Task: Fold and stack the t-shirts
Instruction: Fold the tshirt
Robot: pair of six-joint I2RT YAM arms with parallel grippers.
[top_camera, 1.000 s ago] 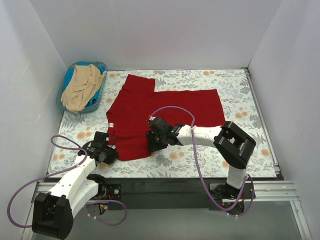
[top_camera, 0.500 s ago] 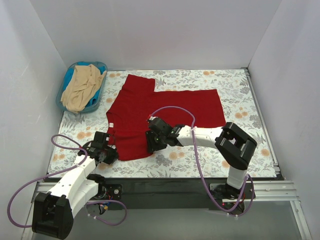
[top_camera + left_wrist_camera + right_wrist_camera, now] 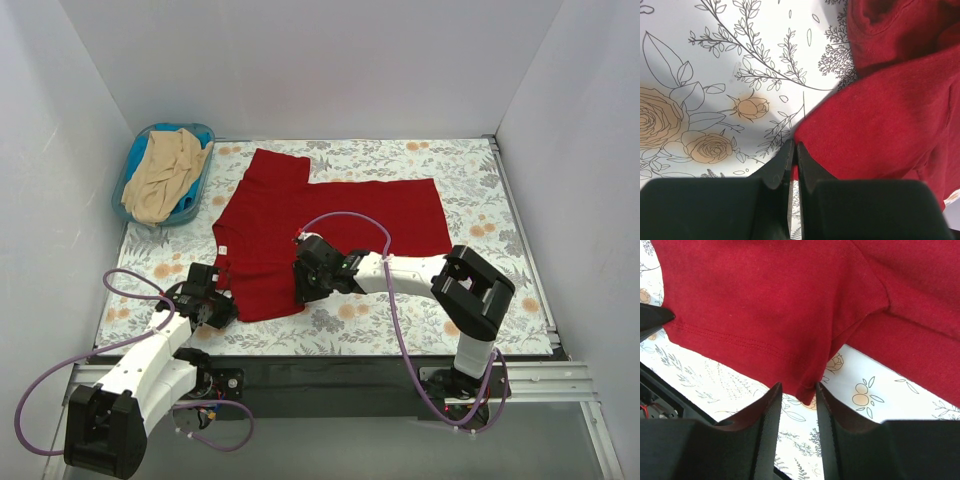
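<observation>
The dark red t-shirt (image 3: pixel 330 205) lies spread flat on the floral tablecloth, one sleeve pointing to the back. My left gripper (image 3: pixel 222 308) sits at its near left corner. In the left wrist view that gripper (image 3: pixel 793 146) is shut, with the edge of the red cloth (image 3: pixel 880 115) pinched between its tips. My right gripper (image 3: pixel 300 285) is at the shirt's near hem. Its jaws (image 3: pixel 797 386) stand apart, and a hanging corner of the red t-shirt (image 3: pixel 765 295) sits between them, touching the right finger (image 3: pixel 826 405). The beige t-shirt (image 3: pixel 160 180) lies crumpled in the basket.
The blue plastic basket (image 3: pixel 203 133) stands at the back left corner of the table. White walls close in the left, back and right sides. The floral tablecloth (image 3: pixel 400 320) shows bare along the near edge and on the right.
The right gripper has stayed almost in place, and its jaws have narrowed around the shirt's corner. The left arm has stayed in place.
</observation>
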